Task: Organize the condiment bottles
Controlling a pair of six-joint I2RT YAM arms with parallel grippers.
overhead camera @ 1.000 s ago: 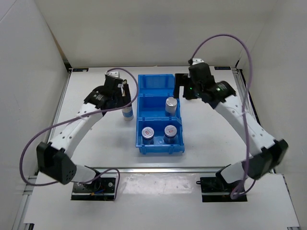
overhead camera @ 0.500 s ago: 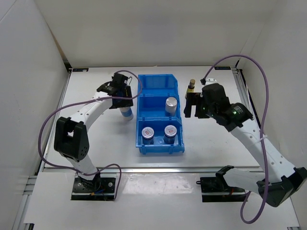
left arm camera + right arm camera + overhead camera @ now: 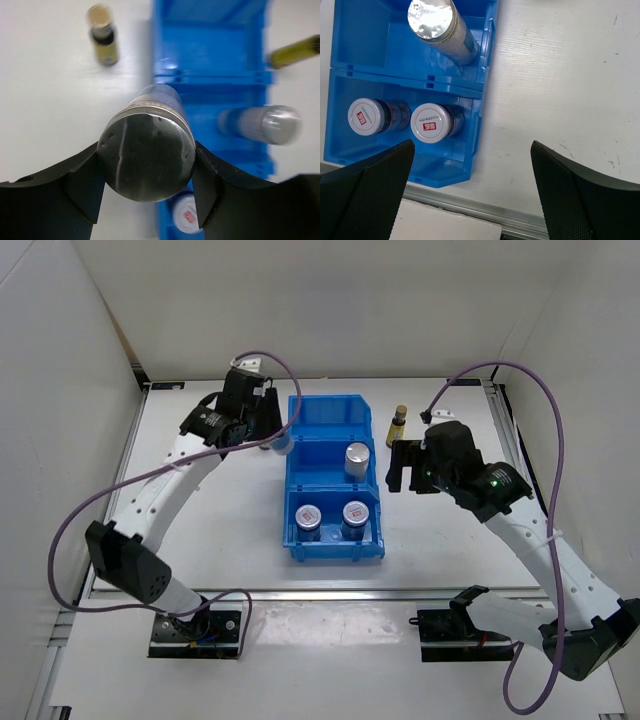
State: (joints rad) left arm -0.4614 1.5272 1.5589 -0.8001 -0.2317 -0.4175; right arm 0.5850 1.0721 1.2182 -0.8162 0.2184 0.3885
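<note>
My left gripper (image 3: 272, 432) is shut on a white silver-topped cylinder (image 3: 283, 443), held in the air at the left wall of the blue bin (image 3: 335, 408). In the left wrist view its silver cap (image 3: 147, 137) fills the space between the fingers (image 3: 82, 182). A second cylinder (image 3: 357, 458) stands in the middle compartment. Two red-marked jars (image 3: 308, 517) (image 3: 354, 514) sit in the near one. One amber bottle (image 3: 398, 425) stands right of the bin, another (image 3: 103, 35) left of it. My right gripper (image 3: 408, 466) is open over bare table (image 3: 472, 147).
White walls close in the table on the left, back and right. A metal rail (image 3: 470, 207) runs along the near table edge. The bin's far compartment (image 3: 210, 45) holds nothing that I can see.
My left gripper closed on the white cylinder, lifted it off the table and carried it toward the bin's far left wall. My right arm drew back, uncovering the amber bottle.
</note>
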